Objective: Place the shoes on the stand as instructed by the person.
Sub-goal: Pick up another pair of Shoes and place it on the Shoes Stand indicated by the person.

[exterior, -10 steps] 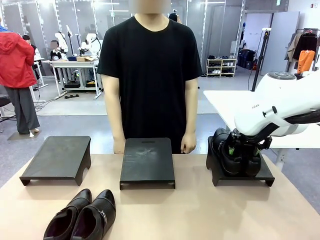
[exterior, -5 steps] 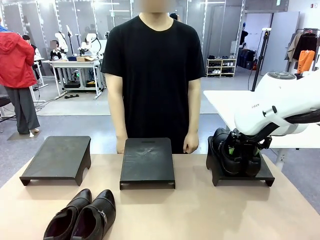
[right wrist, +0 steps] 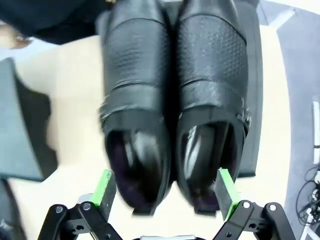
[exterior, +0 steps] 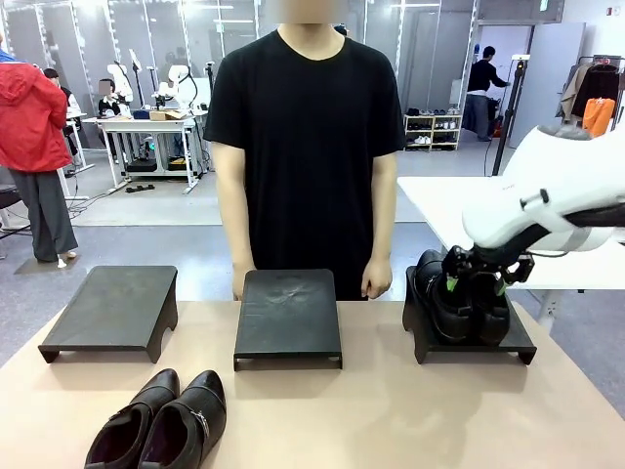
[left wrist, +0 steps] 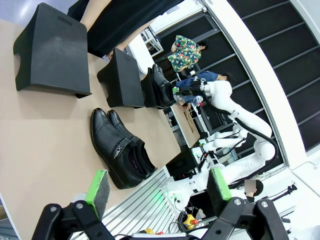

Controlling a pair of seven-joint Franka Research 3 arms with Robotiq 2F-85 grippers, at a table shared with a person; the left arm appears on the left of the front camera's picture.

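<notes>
Planning the next reach, note your right gripper (right wrist: 165, 190) hangs spread astride the heels of the placed pair (exterior: 469, 308) on the right stand (exterior: 522, 345), while the loose pair (exterior: 161, 422), at the table's (exterior: 391, 410) near-left edge with toes pointing away, lies nearer your spread left gripper (left wrist: 158, 186).

right arm (exterior: 547, 195): smooth glossy white shell, small grey lettering on the side, black wrist joint; over the table's (exterior: 391, 410) right end.
right gripper (right wrist: 164, 175): black linkage, silver screws at the pivots, green pads (right wrist: 106, 187).
left gripper (left wrist: 157, 182): black links, silver screw heads, green pads; above the table's near edge.
person (exterior: 308, 147): plain black short-sleeved T-shirt (exterior: 308, 117), round neck; at the table's far side.
</notes>
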